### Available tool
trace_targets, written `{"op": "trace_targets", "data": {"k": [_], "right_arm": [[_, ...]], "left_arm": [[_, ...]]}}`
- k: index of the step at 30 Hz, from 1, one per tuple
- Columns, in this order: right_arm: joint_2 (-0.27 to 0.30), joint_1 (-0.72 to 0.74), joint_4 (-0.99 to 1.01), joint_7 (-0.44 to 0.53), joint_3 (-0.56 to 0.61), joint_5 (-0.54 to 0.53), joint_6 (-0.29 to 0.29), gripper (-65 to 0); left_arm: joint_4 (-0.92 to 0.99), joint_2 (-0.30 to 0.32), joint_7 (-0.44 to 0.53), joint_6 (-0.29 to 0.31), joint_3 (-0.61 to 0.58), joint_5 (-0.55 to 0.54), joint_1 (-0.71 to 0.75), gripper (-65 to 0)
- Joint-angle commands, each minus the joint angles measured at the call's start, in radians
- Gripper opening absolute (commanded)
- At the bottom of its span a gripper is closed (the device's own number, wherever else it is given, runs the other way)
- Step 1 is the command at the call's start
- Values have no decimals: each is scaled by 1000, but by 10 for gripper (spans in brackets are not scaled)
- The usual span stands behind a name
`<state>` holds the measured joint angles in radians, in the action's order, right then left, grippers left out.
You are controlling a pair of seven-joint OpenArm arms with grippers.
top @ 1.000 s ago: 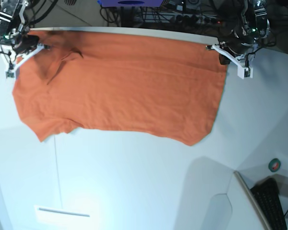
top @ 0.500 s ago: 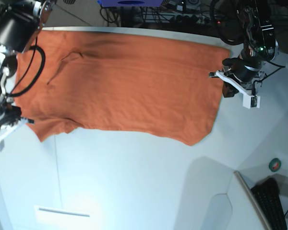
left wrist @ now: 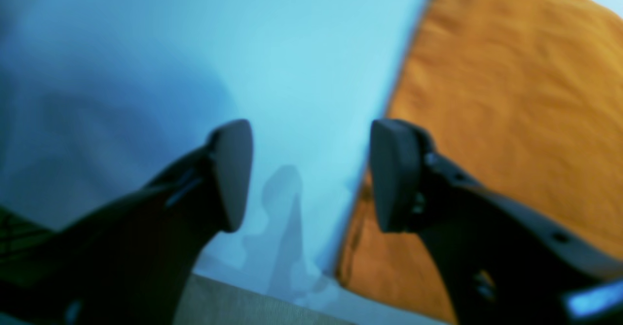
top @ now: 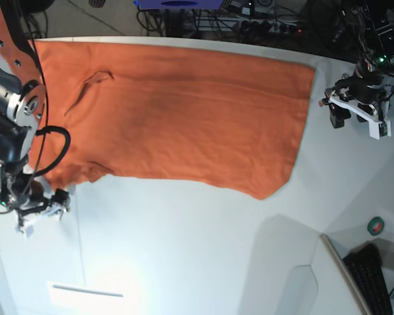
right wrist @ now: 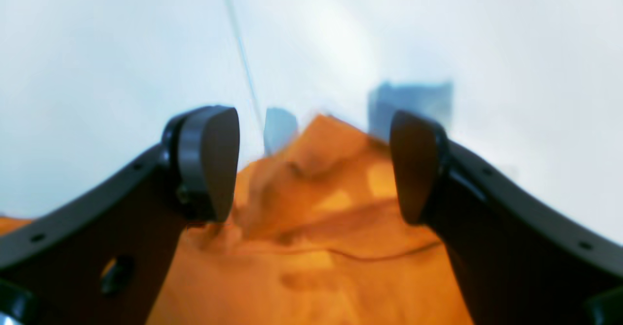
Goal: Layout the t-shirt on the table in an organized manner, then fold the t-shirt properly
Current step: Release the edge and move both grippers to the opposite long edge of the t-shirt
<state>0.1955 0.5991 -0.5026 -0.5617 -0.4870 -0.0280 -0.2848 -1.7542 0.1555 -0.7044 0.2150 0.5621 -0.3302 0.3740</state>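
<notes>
Orange cotton t-shirt (top: 177,111) lies spread on my white table (top: 203,249); both my grippers, left (top: 354,115) and right (top: 43,211), gape empty, and a careless regrab risks bunching its wrinkled sleeve (top: 75,174).

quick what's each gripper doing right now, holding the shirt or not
Left gripper: open, holding nothing, over the table beside the t-shirt edge.
Right gripper: open, holding nothing, above the t-shirt.

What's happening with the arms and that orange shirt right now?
Left gripper open, empty, beside shirt edge. Right gripper open, empty, over sleeve end. T-shirt spread flat on table, unfolded. Nothing in the way.
</notes>
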Motion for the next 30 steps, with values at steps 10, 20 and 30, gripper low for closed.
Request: {"op": "trace_targets", "data": {"k": [10, 20, 30], "right_arm": [[5, 41, 52, 108, 213, -13, 155, -191], [-11, 41, 54, 102, 208, -14, 155, -495], [-17, 28, 54, 102, 207, -14, 155, -650]], "left_arm": [[-16, 8, 18, 7, 32, -11, -10, -255], [164, 39, -11, 7, 6, -2, -169, -252], [468, 109, -131, 5, -147, -2, -533, -250]]}}
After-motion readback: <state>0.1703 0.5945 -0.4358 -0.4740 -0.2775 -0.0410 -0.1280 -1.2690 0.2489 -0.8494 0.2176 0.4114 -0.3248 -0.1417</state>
